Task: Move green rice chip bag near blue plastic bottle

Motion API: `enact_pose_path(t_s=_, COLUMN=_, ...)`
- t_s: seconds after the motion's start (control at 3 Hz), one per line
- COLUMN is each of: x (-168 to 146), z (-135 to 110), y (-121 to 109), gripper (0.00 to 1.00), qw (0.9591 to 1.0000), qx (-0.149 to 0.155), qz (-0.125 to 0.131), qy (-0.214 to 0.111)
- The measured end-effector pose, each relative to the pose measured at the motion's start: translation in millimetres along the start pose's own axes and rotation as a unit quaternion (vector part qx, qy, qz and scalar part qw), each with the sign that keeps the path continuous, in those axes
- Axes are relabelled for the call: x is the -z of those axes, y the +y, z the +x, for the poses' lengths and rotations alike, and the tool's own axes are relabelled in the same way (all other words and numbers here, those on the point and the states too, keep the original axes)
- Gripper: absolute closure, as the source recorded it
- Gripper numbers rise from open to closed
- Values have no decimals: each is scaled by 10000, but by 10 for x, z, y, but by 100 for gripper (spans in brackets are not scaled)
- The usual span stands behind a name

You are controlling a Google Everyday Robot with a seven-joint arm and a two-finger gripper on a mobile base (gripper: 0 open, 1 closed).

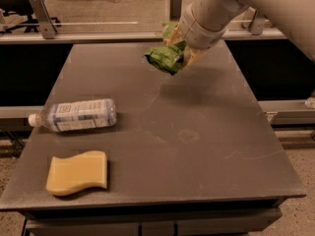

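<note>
The green rice chip bag (165, 58) is held in the air above the far middle of the grey table (197, 132), crumpled, its shadow on the tabletop below. My gripper (183, 53) is shut on the bag's right side, at the end of the white arm coming in from the upper right. The blue plastic bottle (78, 114) lies on its side near the table's left edge, white cap pointing left, well to the left of and nearer than the bag.
A yellow wavy-edged sponge (78, 172) lies at the front left, just in front of the bottle. A metal rail (88, 35) runs behind the table's far edge. Black areas flank the table on both sides.
</note>
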State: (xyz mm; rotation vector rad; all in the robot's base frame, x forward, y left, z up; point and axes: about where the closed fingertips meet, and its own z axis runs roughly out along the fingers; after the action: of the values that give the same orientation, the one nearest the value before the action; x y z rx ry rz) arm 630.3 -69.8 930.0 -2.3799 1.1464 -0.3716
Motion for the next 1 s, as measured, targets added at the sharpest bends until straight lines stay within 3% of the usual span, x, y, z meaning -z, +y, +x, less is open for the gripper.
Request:
enact_pose_path(t_s=0.33, x=239, z=-234, y=-291, gripper=100, qw=9991, qx=253, qz=331, qy=114)
enact_pose_path(t_s=1.0, x=194, z=-763, y=-569, gripper=100, qw=9972, qx=518, qz=504, qy=-174)
